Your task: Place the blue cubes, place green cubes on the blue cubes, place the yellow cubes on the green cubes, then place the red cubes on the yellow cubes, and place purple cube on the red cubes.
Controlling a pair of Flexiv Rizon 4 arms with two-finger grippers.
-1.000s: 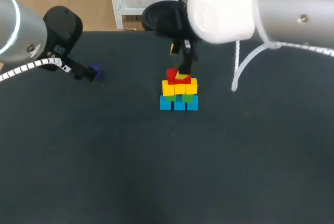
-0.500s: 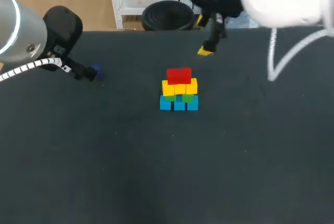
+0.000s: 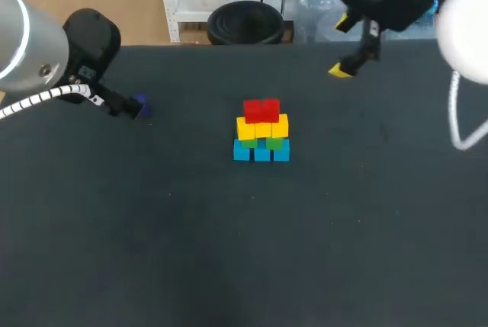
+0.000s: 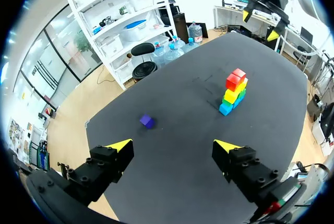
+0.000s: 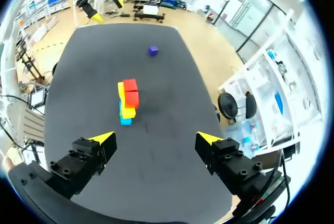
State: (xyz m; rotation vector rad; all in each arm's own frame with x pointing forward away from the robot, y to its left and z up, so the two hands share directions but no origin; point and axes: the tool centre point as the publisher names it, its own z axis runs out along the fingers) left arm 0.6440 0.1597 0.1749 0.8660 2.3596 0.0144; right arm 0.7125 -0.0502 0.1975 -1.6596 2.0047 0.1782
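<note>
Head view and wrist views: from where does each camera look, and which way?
Head view: above, between the arms, looking down on the table; left arm and right arm show.
Left wrist view: on the left arm, facing the purple cube; its open left pincer shows.
Right wrist view: on the right arm, facing down at the cube stack; its open right pincer shows.
Shared: cube stack and purple cube.
</note>
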